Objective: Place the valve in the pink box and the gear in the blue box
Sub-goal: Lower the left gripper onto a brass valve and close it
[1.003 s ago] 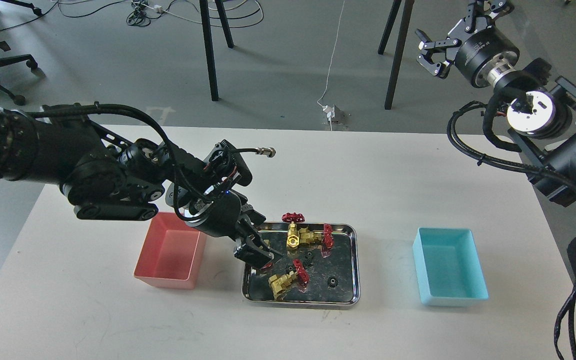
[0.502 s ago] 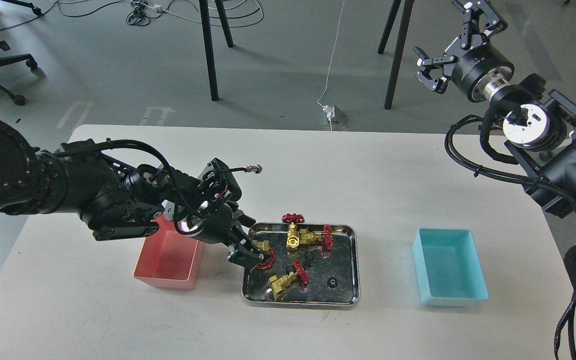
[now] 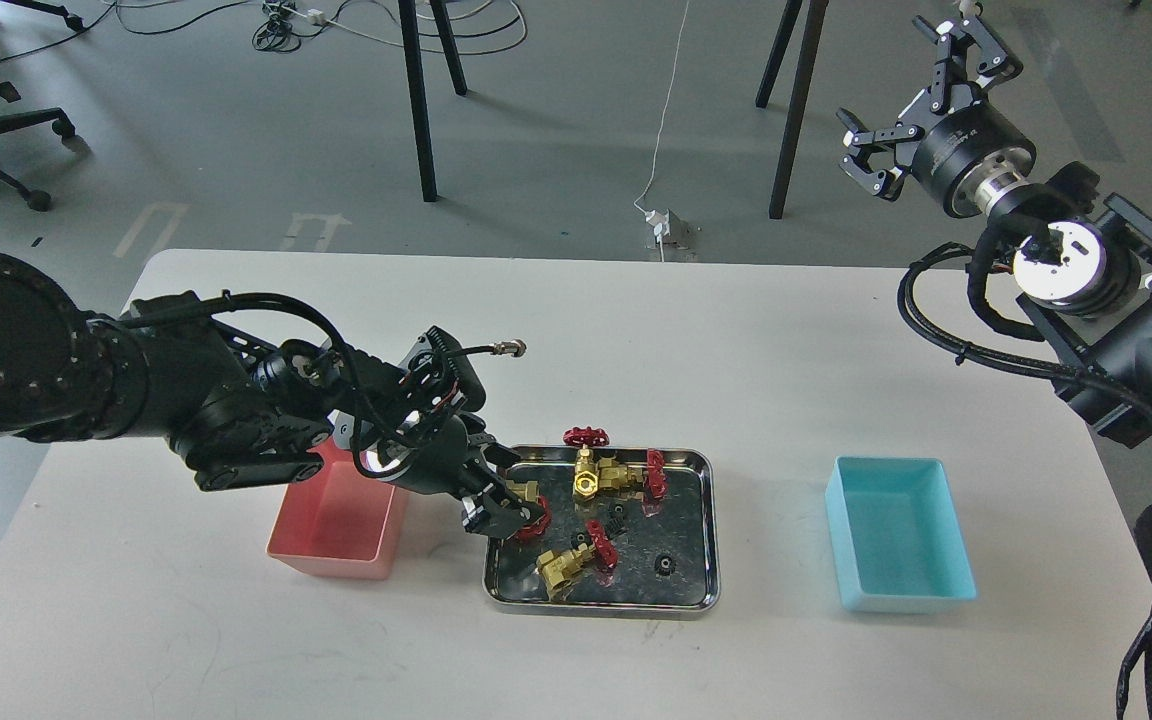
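My left gripper point(image 3: 504, 510) is shut on a brass valve with a red handwheel point(image 3: 533, 518), held at the left edge of the steel tray point(image 3: 708, 520). It is just right of the pink box point(image 3: 336, 515). Three more valves show in the tray: two together point(image 3: 604, 478) at the back and one point(image 3: 564, 567) at the front. Tiny black gears point(image 3: 666, 566) lie among them. The blue box point(image 3: 896, 545) stands to the right of the tray and looks empty. My right gripper point(image 3: 921, 95) is open and empty, high above the floor beyond the table's far right corner.
A loose cable end point(image 3: 506, 349) sticks out from my left wrist above the table. Chair and table legs point(image 3: 421, 100) and cables stand on the floor behind the table. The table's front edge lies out of view below the tray.
My left arm has drawn back to the left and its gripper has come down toward the tray and shut on a valve. My right gripper has come down slightly.
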Motion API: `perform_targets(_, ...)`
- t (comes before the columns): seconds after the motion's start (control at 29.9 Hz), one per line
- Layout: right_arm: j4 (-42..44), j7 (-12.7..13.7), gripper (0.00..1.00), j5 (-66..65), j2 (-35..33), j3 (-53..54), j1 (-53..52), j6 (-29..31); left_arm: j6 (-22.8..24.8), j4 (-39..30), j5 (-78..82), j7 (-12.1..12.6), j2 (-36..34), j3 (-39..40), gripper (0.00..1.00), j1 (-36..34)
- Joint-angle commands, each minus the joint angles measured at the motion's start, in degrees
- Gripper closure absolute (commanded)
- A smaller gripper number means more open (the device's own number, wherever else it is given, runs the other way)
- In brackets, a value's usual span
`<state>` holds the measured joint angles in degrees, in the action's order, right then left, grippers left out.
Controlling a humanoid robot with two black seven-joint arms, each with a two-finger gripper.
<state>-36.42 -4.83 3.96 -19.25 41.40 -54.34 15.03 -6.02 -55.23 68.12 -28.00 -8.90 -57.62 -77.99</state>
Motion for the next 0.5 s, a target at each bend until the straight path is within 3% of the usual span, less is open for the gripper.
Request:
perform_targets(0.0,0.0,0.0,0.0,0.0,0.0,0.0,0.2,0.0,-0.1,0.2,0.2,0.0,0.3,0.0,0.43,0.2)
perform_targets(0.37,0.1,-0.2,0.0,0.0,0.1,0.2,1.3,0.0,-0.2,0.0,0.4,0.0,0.1,0.0,0.87,-0.2)
perform_targets(0.47,0.1,-0.2,0.0,0.0,0.0,0.3,1.3,0.0,-0.2,-0.6,0.4,0.0,-0.1,0.0,0.93,-1.0)
